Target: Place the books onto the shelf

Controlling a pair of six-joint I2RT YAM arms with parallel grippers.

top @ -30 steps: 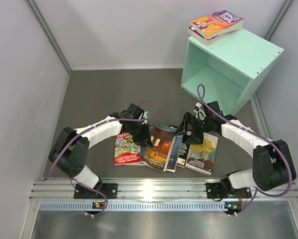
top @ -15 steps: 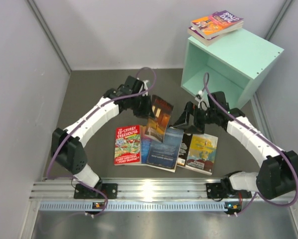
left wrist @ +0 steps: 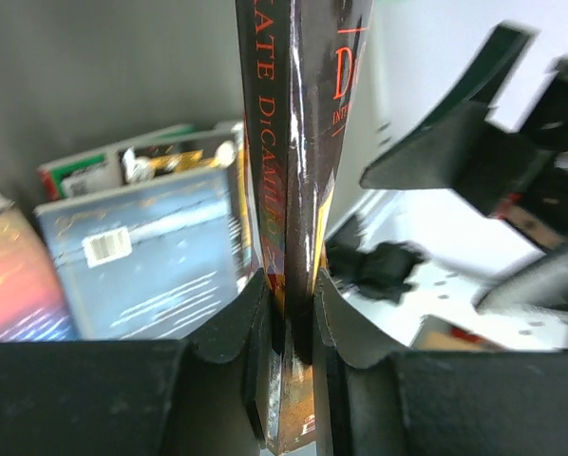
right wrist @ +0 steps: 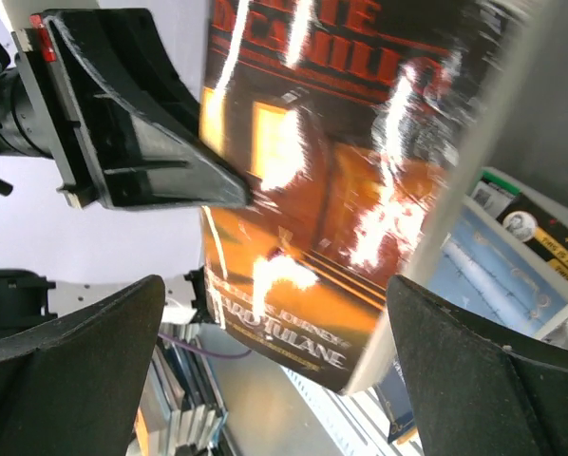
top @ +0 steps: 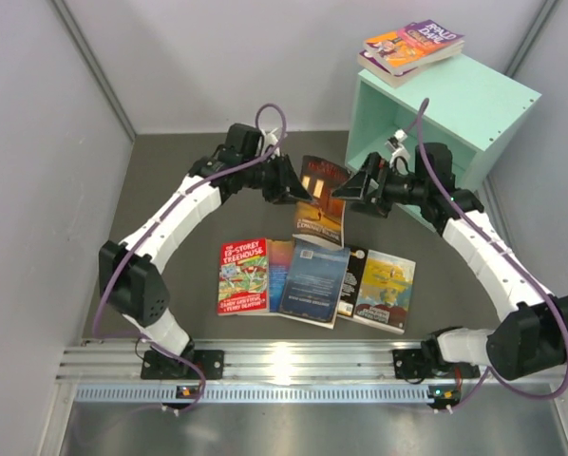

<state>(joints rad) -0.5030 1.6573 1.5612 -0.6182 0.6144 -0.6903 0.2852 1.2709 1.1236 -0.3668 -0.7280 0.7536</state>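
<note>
The left gripper (top: 286, 180) pinches a brown-orange book (top: 322, 199) and holds it in the air above the table (top: 170, 190), near the middle and just left of the shelf (top: 474, 104). In the left wrist view the two fingers (left wrist: 251, 323) press on either side of the thin book (left wrist: 298, 142) at its spine, and the book stands upright on edge between them.

The right gripper (top: 358, 185) is spread wide and points at the book from the right, its tips just beside the book's right edge. In the right wrist view the glossy cover (right wrist: 331, 190) fills the space ahead of the spread fingers (right wrist: 85, 370). Whether they touch it cannot be told. The left gripper (right wrist: 123, 114) shows at the book's far side.

The shelf stands at the far right of the table, its open face turned toward the arms. Two books (top: 412, 46) lie stacked on its top.

Five more books lie flat in a row on the table near the arm bases. From left to right they are a red cartoon book (top: 243, 276), an orange-and-blue book, a blue book (top: 314, 282), a dark book (top: 353, 271) and a yellow book (top: 387, 290), each overlapping or touching the next.
</note>
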